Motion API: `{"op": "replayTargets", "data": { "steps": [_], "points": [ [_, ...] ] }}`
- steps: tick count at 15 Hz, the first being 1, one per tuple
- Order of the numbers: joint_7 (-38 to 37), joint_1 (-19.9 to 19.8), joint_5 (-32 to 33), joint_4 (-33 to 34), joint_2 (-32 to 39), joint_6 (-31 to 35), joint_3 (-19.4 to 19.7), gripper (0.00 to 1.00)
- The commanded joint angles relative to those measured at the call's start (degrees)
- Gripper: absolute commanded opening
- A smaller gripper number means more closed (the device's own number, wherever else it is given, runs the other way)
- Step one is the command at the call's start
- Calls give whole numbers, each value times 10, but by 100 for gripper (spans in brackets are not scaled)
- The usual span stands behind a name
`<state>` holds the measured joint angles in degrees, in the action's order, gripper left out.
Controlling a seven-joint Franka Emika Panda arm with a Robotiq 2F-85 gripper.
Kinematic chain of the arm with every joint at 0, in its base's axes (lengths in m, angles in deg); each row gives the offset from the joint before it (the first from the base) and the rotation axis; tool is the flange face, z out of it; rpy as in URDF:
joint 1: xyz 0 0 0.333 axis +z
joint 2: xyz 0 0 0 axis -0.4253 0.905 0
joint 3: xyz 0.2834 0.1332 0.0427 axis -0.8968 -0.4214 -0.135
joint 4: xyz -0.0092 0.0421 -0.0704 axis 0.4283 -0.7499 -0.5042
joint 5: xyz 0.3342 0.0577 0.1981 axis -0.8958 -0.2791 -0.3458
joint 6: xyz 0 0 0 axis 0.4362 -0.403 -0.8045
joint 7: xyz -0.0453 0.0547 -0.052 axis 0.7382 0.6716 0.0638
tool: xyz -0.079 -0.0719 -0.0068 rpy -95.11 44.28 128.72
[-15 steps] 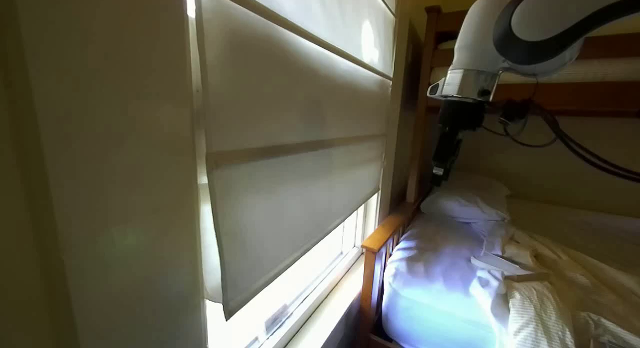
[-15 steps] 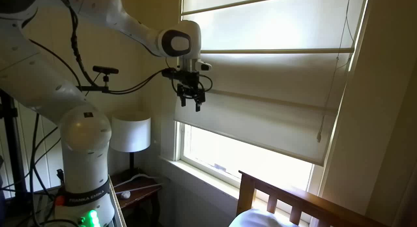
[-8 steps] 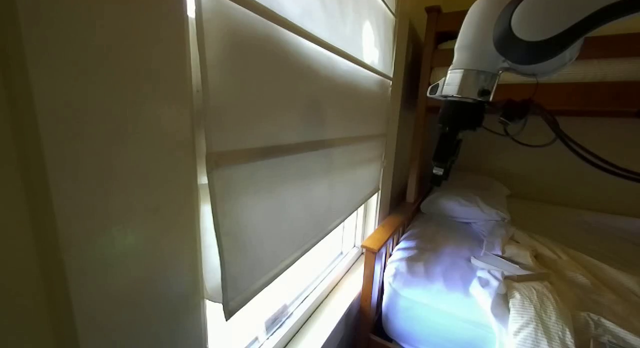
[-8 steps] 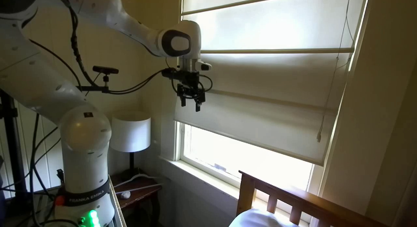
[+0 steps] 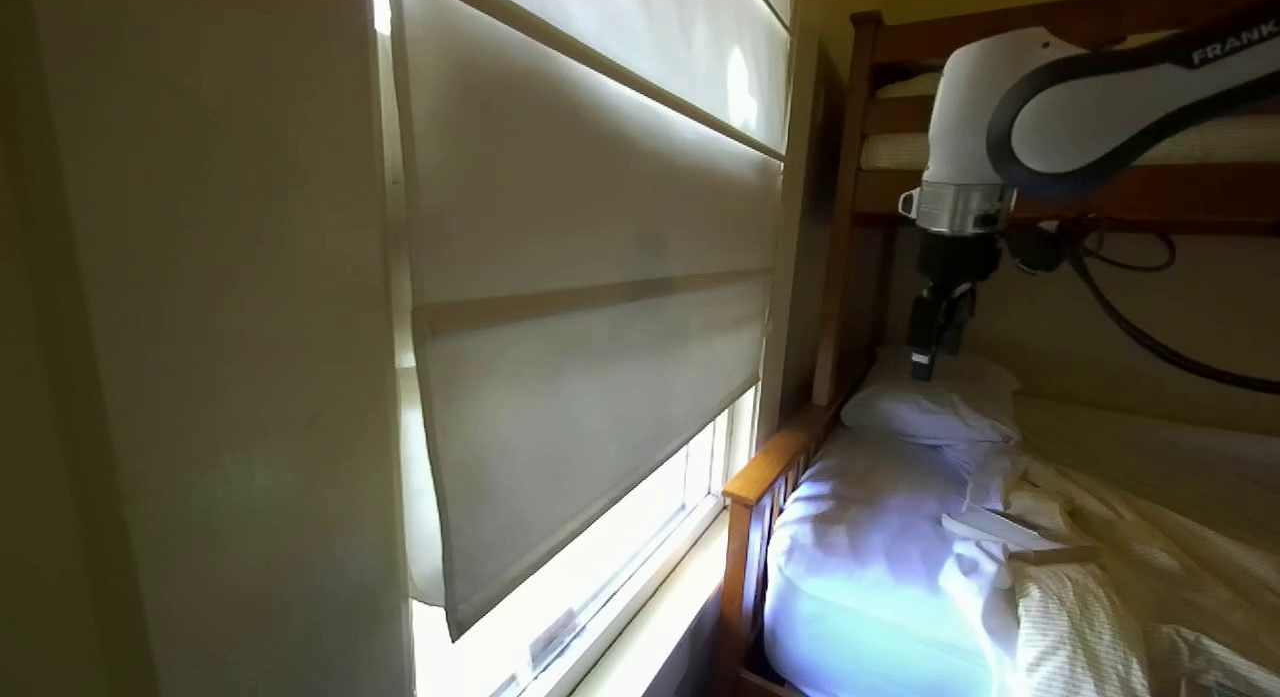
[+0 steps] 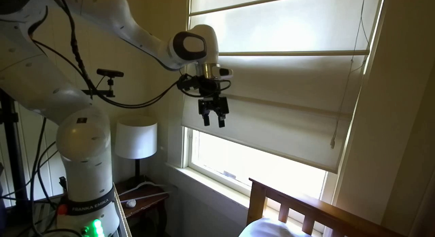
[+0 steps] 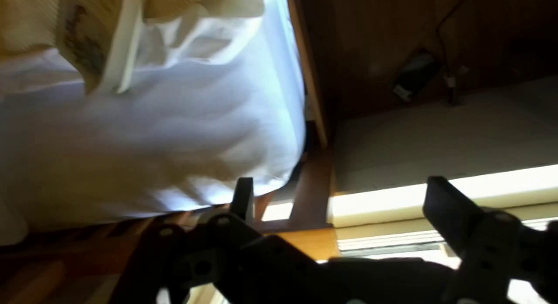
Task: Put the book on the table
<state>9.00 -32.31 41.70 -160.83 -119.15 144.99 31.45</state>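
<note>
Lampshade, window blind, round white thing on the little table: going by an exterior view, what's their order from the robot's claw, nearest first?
1. Window blind: directly behind the gripper in that view.
2. Lampshade: to the picture's left, a little lower.
3. Round white thing: lower left, on the little table.

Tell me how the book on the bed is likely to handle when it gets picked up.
The book is probably fairly stiff, as its cover looks flat. Its thick-looking pale side suggests some weight for its size. Flat-sided, it seems unlikely to roll, but it could tilt on the rumpled bedding, which looks soft.
</note>
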Motion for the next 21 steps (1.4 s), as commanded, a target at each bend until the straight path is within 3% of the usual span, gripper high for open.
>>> {"op": "replayTargets", "data": {
  "steps": [1,4,5,10,12,17,21],
  "points": [
    [-50,-59,87,-21,8,17,7,100],
    [-102,-103,121,-17,37,21,26,100],
    [-69,-74,100,-17,14,4,24,100],
    [-91,-94,111,-18,34,12,35,100],
    [-177,-126,123,19,105,31,31,100],
    [-293,-174,143,92,256,112,68,100],
    [-405,-180,182,170,387,126,103,100]
  ]
}}
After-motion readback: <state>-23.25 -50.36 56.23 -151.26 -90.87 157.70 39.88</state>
